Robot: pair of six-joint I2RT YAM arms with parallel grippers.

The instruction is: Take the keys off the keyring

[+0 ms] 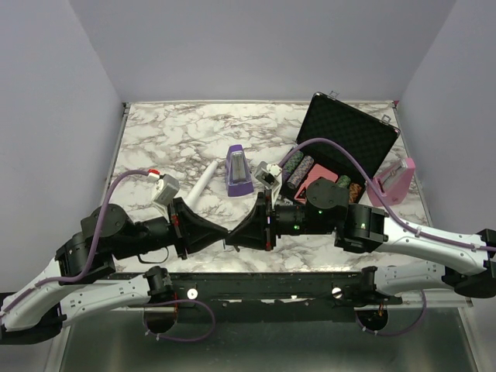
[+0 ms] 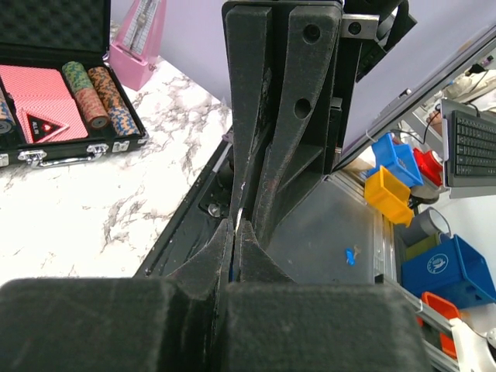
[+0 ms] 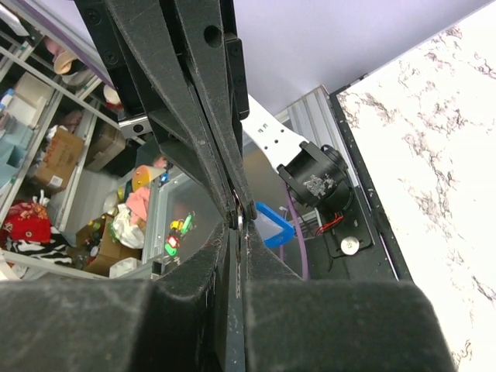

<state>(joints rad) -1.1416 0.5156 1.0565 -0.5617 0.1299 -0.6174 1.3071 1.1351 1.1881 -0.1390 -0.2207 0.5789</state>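
Observation:
My left gripper (image 1: 229, 234) and right gripper (image 1: 240, 232) meet tip to tip in the air over the table's near edge. Both are shut. A thin sliver of silver metal (image 3: 238, 219) shows pinched where the tips touch; in the left wrist view it is a pale line (image 2: 239, 208) between the right gripper's fingers (image 2: 267, 116). I cannot tell key from keyring in it; most is hidden inside the pads. In the right wrist view my right gripper (image 3: 237, 229) faces the left gripper's fingers (image 3: 194, 93). My left gripper (image 2: 235, 226) points sideways toward the right gripper's tips.
On the marble table (image 1: 170, 139) stand a purple metronome (image 1: 238, 170), a white pen-like stick (image 1: 201, 184), an open black case (image 1: 349, 128) with poker chips and red cards, and a pink metronome (image 1: 395, 180) at the right edge.

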